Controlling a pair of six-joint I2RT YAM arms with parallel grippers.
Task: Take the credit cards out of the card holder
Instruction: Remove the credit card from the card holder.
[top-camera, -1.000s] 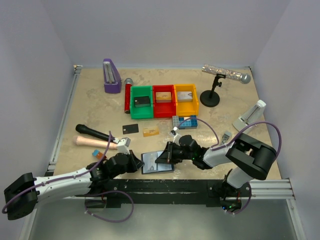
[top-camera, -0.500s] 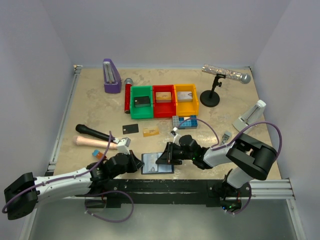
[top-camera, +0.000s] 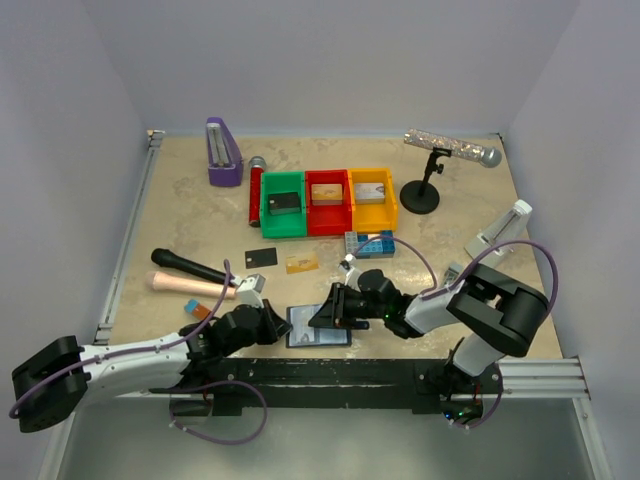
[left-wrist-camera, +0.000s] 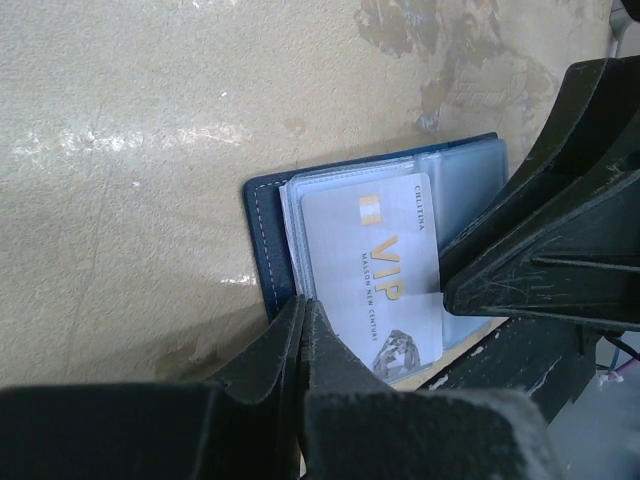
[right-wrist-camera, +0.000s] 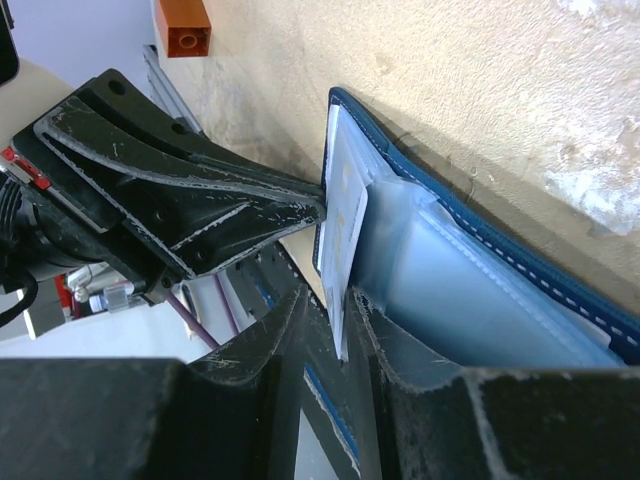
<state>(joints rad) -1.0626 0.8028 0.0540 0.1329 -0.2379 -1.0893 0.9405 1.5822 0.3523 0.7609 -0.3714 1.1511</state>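
Observation:
The navy card holder lies open at the table's near edge. My left gripper is shut and pinches its left edge. A silvery grey VIP card sticks partly out of the pale inner pockets. My right gripper is at the holder from the right. Its jaws stand narrowly apart on either side of that card's edge, with a gap showing on one side. A black card and a gold-tan card lie on the table behind.
Green, red and yellow bins stand behind, with a blue studded plate in front of them. A black microphone, a wooden handle and an orange brick lie left. The black rail runs just below the holder.
My right gripper has stayed in place over the card holder. The holder has shifted slightly. My left gripper has stayed on its left edge.

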